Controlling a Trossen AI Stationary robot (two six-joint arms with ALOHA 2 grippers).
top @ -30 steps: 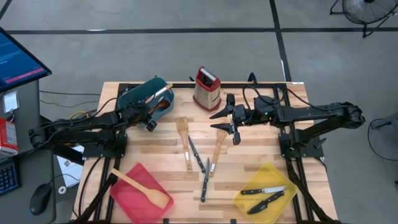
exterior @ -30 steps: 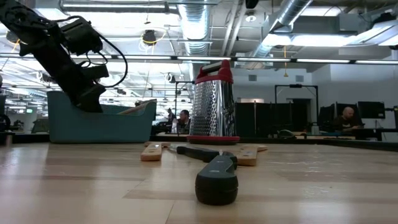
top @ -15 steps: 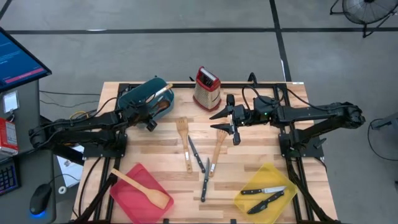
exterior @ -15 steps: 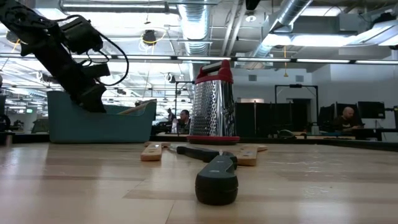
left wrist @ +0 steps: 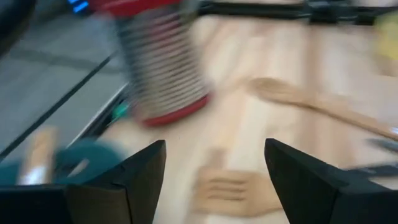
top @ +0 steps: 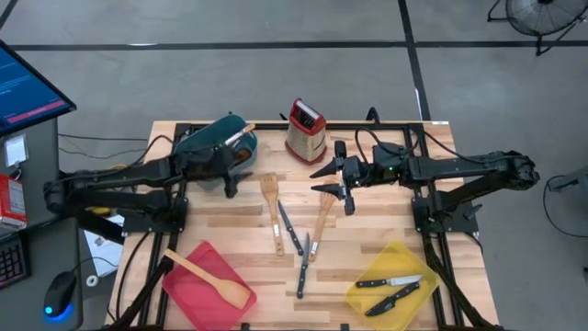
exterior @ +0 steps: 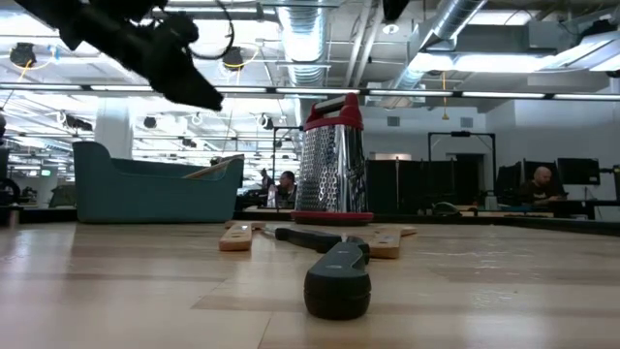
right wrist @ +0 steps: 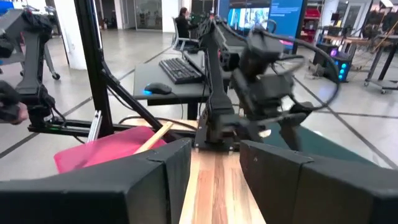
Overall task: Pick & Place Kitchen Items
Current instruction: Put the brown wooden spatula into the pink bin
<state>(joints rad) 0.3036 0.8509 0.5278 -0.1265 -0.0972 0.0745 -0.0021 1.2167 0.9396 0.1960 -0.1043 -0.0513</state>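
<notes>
Several kitchen items lie flat mid-table: a slotted wooden spatula (top: 271, 198), a second wooden spatula (top: 322, 219) and black-handled knives (top: 292, 232); one knife handle (exterior: 337, 278) shows close up in the low view. My left gripper (top: 230, 186) hangs open and empty above the table beside the teal bin (top: 213, 140), which holds wooden spoons. Its fingers (left wrist: 143, 180) have nothing between them. My right gripper (top: 322, 180) hovers open and empty above the second spatula's head, right of the grater (top: 306, 131).
A red bin (top: 207, 280) at the near left holds a wooden spatula. A yellow bin (top: 390, 287) at the near right holds knives. The red-topped steel grater (exterior: 332, 155) stands upright at the far middle. Bare wood lies between the bins along the near edge.
My left gripper has risen from the teal bin's side to well above its rim and has shifted a little toward the table's right. The right arm and the items on the table have kept still.
</notes>
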